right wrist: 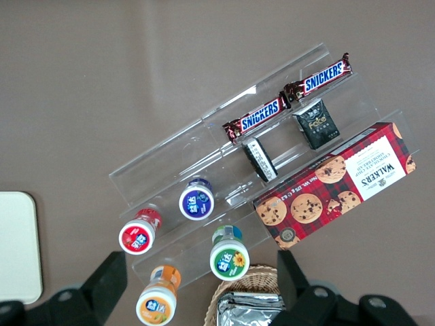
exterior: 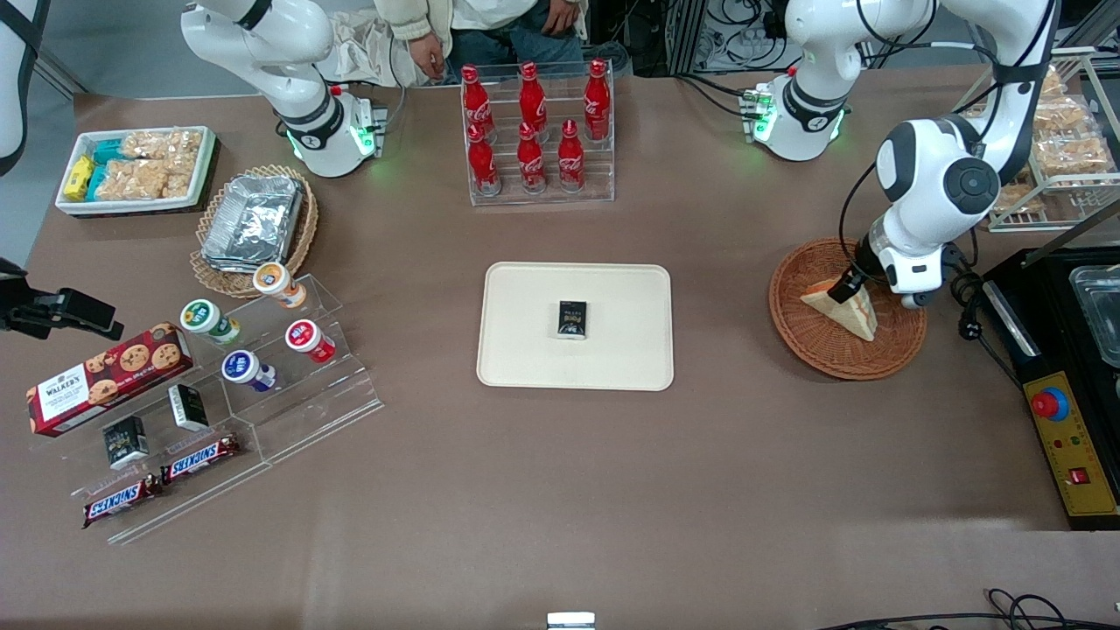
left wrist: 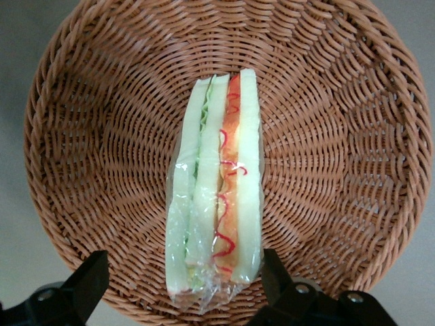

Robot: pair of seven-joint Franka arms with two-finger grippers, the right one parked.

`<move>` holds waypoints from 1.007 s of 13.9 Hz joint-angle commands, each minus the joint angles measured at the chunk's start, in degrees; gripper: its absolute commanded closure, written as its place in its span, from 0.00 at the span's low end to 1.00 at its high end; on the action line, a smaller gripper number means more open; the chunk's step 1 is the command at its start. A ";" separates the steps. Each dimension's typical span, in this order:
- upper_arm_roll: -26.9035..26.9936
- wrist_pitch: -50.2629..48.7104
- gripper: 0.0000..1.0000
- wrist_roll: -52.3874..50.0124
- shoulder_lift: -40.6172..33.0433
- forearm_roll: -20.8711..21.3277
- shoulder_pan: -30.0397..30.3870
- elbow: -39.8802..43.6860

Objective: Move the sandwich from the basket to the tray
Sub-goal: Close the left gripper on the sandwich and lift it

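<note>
The sandwich [exterior: 847,311] is a plastic-wrapped wedge of white bread lying in the round reddish-brown wicker basket [exterior: 836,362] toward the working arm's end of the table. In the left wrist view the sandwich [left wrist: 216,190] shows its green and orange-pink filling edge, with the basket [left wrist: 88,136] under it. My gripper [exterior: 847,287] is low over the basket and open, its black fingers [left wrist: 87,280] straddling the sandwich's end; one finger is close to the bread, the other stands apart. The gripper [left wrist: 183,285] holds nothing. The cream tray [exterior: 525,350] lies mid-table.
A small black box [exterior: 572,318] sits on the tray. A clear rack of red cola bottles [exterior: 535,131] stands farther from the front camera than the tray. A wire rack of snacks [exterior: 1059,149] and a black control box [exterior: 1063,429] flank the basket.
</note>
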 commanded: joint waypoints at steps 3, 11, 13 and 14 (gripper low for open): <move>-0.17 3.85 0.00 -1.03 2.02 0.32 0.26 -0.51; -0.17 6.23 0.71 -0.41 4.05 0.32 0.44 -0.42; -0.08 5.97 1.00 0.20 3.53 0.32 0.44 -0.25; -0.08 5.27 1.00 0.99 2.83 0.32 0.35 0.01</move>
